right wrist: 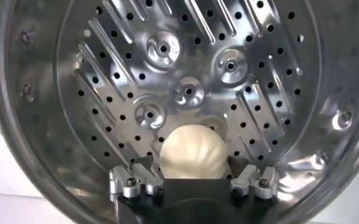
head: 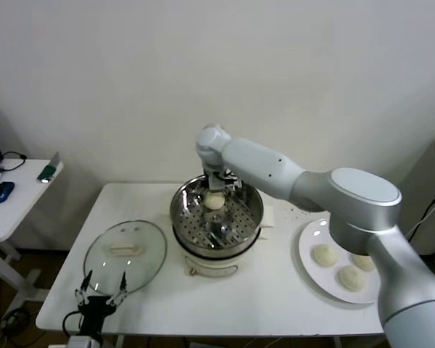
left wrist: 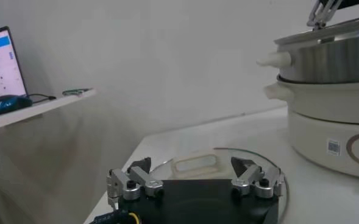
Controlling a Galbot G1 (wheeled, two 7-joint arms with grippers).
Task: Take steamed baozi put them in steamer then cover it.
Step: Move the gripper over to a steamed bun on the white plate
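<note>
now the right gripper [right wrist: 191,182] hangs in the steamer [head: 216,212], jaws wide around a bun [right wrist: 193,152] on the tray; left gripper [head: 100,296] parked spread, holding nothing, by the cover [head: 125,254].

You have a cream-white baozi [right wrist: 193,152] on the steamer's [head: 216,217] shiny steel tray [right wrist: 185,91], dotted with holes; white plate [head: 310,262].

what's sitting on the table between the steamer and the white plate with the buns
In the head view, only a small pale folded item lies against the steamer; the remaining stretch of table to the white plate has just a scatter of small dark specks.
</note>
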